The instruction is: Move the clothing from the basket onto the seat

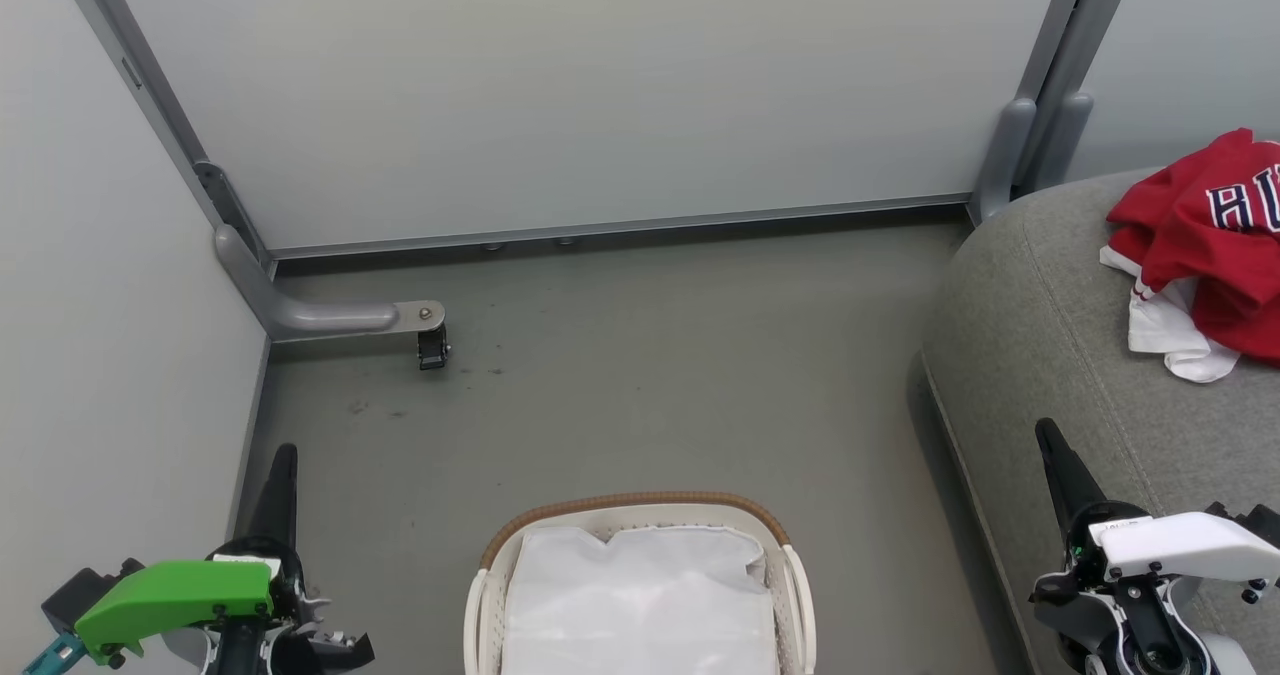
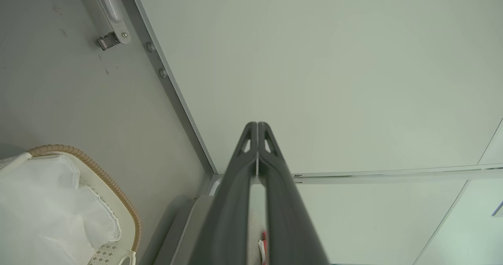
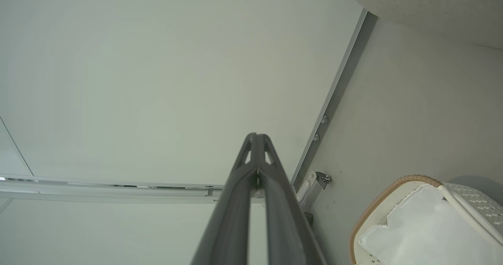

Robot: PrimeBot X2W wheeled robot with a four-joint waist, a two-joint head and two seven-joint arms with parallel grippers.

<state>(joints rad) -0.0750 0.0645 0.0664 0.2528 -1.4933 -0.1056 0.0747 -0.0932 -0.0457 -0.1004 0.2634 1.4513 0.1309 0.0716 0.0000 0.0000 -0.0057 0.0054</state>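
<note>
Red clothing (image 1: 1215,245) with white trim and dark lettering lies crumpled on the grey seat (image 1: 1040,325) at the right edge of the head view. The off-white basket (image 1: 640,515) with its brown rim band stands on the floor at the bottom centre, holding its white liner (image 1: 640,595). My left gripper (image 1: 283,455) is at the lower left, shut with nothing in it, left of the basket. My right gripper (image 1: 1045,430) is at the lower right, shut and empty, over the seat's front edge. The wrist views show the left gripper (image 2: 257,124) and the right gripper (image 3: 255,135) with fingertips together, and the basket (image 2: 118,194) (image 3: 377,202).
Pale partition walls (image 1: 600,85) close the space at the back and left. A grey metal foot with a caster (image 1: 432,340) juts onto the floor at the left corner. Another upright post (image 1: 1010,155) stands by the seat's back corner. Bare grey floor (image 1: 680,375) lies between basket and wall.
</note>
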